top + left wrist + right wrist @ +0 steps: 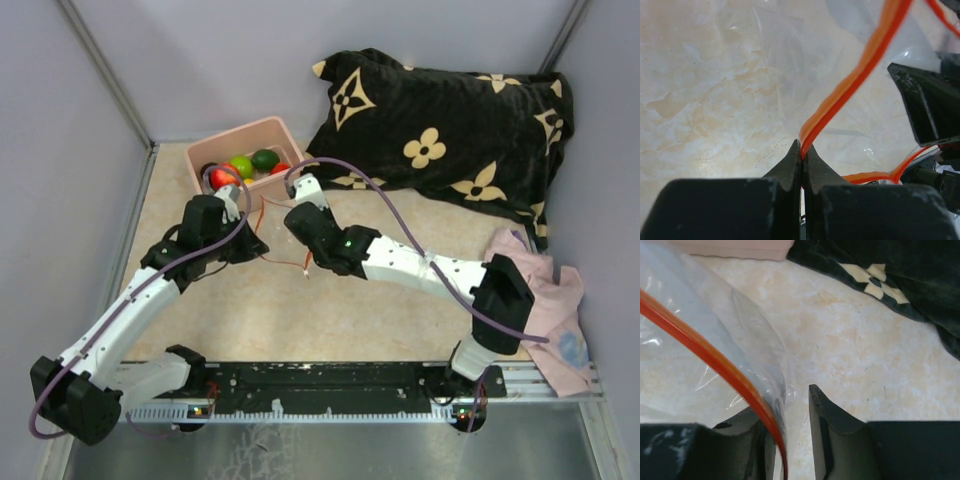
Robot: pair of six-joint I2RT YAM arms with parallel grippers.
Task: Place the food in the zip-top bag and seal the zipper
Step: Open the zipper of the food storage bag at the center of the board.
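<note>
The zip-top bag (277, 240) hangs clear and crinkled above the table between my two grippers. My left gripper (802, 150) is shut on its red-orange zipper (850, 85), pinching the strip at the fingertips; in the top view it (250, 240) is at the bag's left. My right gripper (787, 412) is open at the bag's right (300, 228); the zipper (715, 362) and bag film (700, 320) run between its fingers, against the left one. The food, red (224, 178), light green (241, 166) and dark green (265, 159), sits in the pink bin (250, 130) behind the grippers.
A black pillow with cream flowers (440, 130) lies at the back right; its edge shows in the right wrist view (900, 275). A pink cloth (555, 300) lies at the right edge. Grey walls close in the left, back and right.
</note>
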